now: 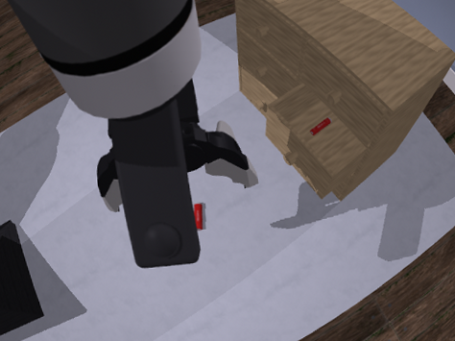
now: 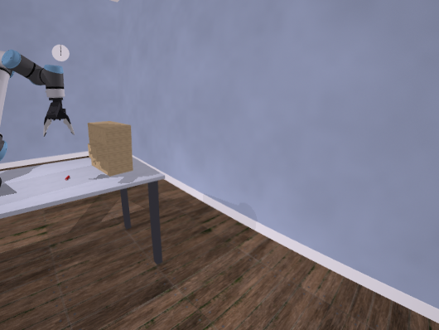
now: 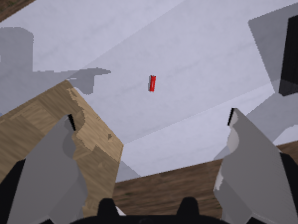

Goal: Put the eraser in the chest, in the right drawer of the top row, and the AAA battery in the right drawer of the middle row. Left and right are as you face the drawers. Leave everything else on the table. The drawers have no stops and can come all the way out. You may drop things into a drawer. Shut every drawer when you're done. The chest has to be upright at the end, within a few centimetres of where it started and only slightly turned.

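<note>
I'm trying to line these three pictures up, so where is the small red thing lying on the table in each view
Top: the small red thing lies on the table left of centre, beside the arm's dark housing.
Exterior: far left, on the table, left of the chest.
Wrist: upper centre, between the open fingers.
Shared landmark: the wooden chest.

Chest [image 1: 357,49] — matt grained wood; table [image 1: 251,275] — smooth.
</note>
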Robot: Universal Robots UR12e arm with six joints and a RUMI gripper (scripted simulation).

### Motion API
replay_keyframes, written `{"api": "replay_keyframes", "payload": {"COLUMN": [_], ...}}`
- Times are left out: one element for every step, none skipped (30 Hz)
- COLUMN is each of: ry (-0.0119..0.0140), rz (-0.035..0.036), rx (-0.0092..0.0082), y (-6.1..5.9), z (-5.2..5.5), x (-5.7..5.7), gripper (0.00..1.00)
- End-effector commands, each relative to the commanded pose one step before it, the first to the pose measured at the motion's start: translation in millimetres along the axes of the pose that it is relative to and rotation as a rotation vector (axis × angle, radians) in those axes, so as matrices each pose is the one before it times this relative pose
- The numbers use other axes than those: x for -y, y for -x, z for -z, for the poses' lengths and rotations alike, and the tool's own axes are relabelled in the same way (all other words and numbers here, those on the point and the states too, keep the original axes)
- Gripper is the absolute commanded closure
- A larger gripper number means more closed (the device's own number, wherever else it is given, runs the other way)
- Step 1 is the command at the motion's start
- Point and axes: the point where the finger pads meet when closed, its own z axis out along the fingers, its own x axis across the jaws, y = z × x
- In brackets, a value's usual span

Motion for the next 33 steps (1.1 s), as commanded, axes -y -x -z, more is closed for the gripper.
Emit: {"api": "replay_keyframes", "payload": {"ry": [-0.0108, 0.00001, 0.00001, 0.00001, 0.00001, 0.00001, 0.0, 0.0, 0.00001, 0.00001, 0.00001, 0.00001, 0.00001, 0.00001, 0.00001, 0.00001, 0.00001, 0.0, 0.0, 0.0, 0.0, 0.0, 0.0, 0.0, 0.0, 0.0, 0.0, 0.0, 0.0, 0.0, 0.0, 0.0, 0.0], "rz": [-0.23045, -0.04021, -0.03953, -0.03882, -0.03808, -0.0373, 0.0, 0.0, -0.03649, -0.03565, -0.03478, -0.03389, -0.03297, -0.03202, -0.03106, -0.03007, -0.02906, -0.02804, -0.027, -0.02595, -0.02488, -0.02381, -0.02273, 0.0, 0.0, -0.02164, -0.02055, -0.01946, -0.01837, -0.01729, -0.01621, -0.01515, -0.01409], "rx": [0.00344, 0.0, -0.00001, -0.00001, -0.00001, -0.00001, 0.0, 0.0, -0.00001, -0.00001, -0.00001, -0.00001, -0.00001, -0.00001, -0.00001, -0.00001, -0.00001, -0.00001, -0.00001, -0.00001, -0.00001, -0.00001, -0.00001, 0.0, 0.0, -0.00001, -0.00001, -0.00001, -0.00001, -0.00001, -0.00001, -0.00001, -0.00001], "y": [-4.86, -0.89, -0.85, -0.82, -0.78, -0.74, 0.0, 0.0, -0.71, -0.67, -0.64, -0.6, -0.57, -0.54, -0.51, -0.48, -0.45, -0.42, -0.4, -0.37, -0.35, -0.32, -0.3, 0.0, 0.0, -0.28, -0.26, -0.24, -0.22, -0.2, -0.19, -0.17, -0.16], "z": [0.13, -0.13, -0.13, -0.12, -0.12, -0.12, 0.0, 0.0, -0.12, -0.11, -0.11, -0.11, -0.11, -0.1, -0.1, -0.1, -0.09, -0.09, -0.09, -0.09, -0.08, -0.08, -0.07, 0.0, 0.0, -0.07, -0.07, -0.06, -0.06, -0.06, -0.05, -0.05, -0.05], "x": [2.78, 0.55, 0.55, 0.55, 0.54, 0.54, 0.0, 0.0, 0.53, 0.52, 0.51, 0.5, 0.49, 0.48, 0.46, 0.45, 0.43, 0.42, 0.4, 0.38, 0.37, 0.35, 0.33, 0.0, 0.0, 0.32, 0.3, 0.28, 0.26, 0.25, 0.23, 0.21, 0.2], "gripper": [0.0, 0.0, 0.0, 0.0, 0.0, 0.0, 0.0, 0.0, 0.0, 0.0, 0.0, 0.0, 0.0, 0.0, 0.0, 0.0, 0.0, 0.0, 0.0, 0.0, 0.0, 0.0, 0.0, 0.0, 0.0, 0.0, 0.0, 0.0, 0.0, 0.0, 0.0, 0.0, 0.0]}}
